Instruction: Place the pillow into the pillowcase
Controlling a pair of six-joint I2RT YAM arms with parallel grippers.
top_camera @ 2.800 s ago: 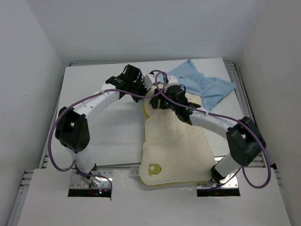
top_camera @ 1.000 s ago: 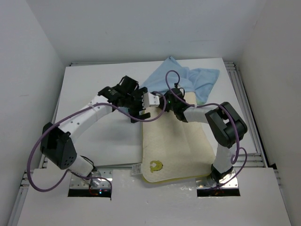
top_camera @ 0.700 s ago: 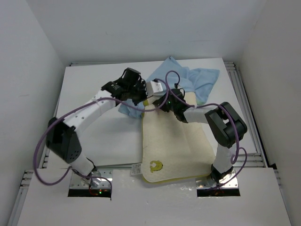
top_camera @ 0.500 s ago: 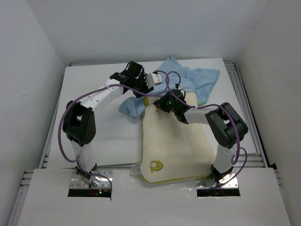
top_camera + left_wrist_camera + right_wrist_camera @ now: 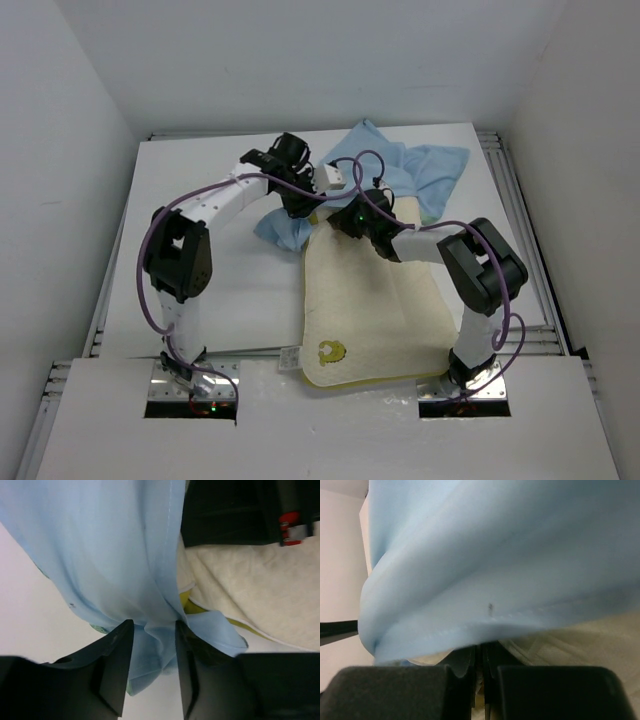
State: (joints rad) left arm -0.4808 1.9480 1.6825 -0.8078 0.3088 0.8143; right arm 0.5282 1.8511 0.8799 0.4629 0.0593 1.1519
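The pillow (image 5: pixel 370 300) lies flat on the tabletop (image 5: pixel 250 310) in front of the right arm's base. Its yellow-green mark (image 5: pixel 325 352) is at the near left corner and its far end is under the two hands. The pillowcase (image 5: pixel 425 168), light-blue face up, is bunched beyond that far end. One fold of it comes down onto the tabletop just left of the pillow's far left corner.

A second ago that fold already lay there. The left hand (image 5: pixel 305 205) then stood nearer and further left, beside the pillow's corner, with its fingers apart. Since then it has closed, partly reopened and swung toward the far side, and the left arm's elbow has moved right. Nearly three seconds ago the pillowcase lay spread further right and the pillow was rumpled, whereas now it is smoother. The right hand (image 5: pixel 340 222) sits where it was a second ago.

In the left wrist view the left hand has a gathered pleat of the pillowcase between its parted fingers (image 5: pixel 115 680). The pillow's cream corner and yellow seam are just to the right. The right hand is clenched, its jaws meeting right under the pillowcase's hem. I cannot tell whether a thin layer is caught there, as blurred blue cloth fills most of that view.

From above, the arms and cloth hide the pillow's far edge. The green face shows only as slivers at the cloth's lower edge in the left wrist view
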